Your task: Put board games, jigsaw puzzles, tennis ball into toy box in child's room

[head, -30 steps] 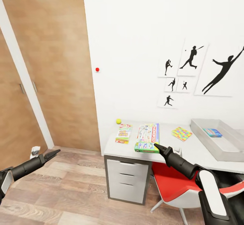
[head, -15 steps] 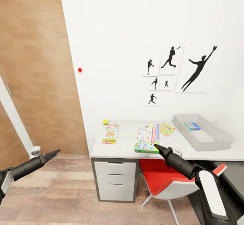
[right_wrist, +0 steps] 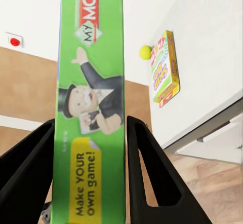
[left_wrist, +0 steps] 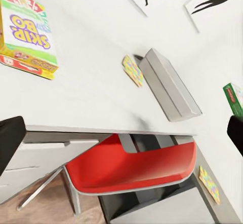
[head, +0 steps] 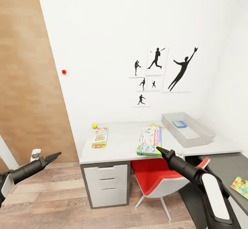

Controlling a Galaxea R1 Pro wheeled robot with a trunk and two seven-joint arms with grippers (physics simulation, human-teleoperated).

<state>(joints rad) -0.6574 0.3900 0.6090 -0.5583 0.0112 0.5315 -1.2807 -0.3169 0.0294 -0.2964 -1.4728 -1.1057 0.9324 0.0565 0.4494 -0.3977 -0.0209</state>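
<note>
My right gripper (head: 162, 150) is shut on the near end of a green Monopoly board game (head: 150, 140), held above the table's (head: 120, 142) front edge; the right wrist view shows both fingers (right_wrist: 144, 158) clamping the board game (right_wrist: 93, 82). On the table lie the tennis ball (head: 94, 126) and the SKIP BO board game (head: 100, 137) at the left. A jigsaw puzzle (left_wrist: 132, 70) lies beside the toy box (head: 193, 137), which holds a blue board game (head: 179, 123). Another jigsaw puzzle (head: 242, 187) lies on a dark grey surface at the right. My left gripper (head: 53, 157) hangs open over the floor, far left.
A red chair (head: 162, 179) is tucked under the table beside a white drawer cabinet (head: 103, 186). Black sports silhouettes (head: 162, 70) hang on the white wall. A wooden door (head: 20, 84) stands at the left, with wood-plank floor (head: 51, 205) below my left arm.
The camera has turned, so the table and pictures have slid left in the view. The dark surface with a puzzle has come into view. Both arms keep their pose.
</note>
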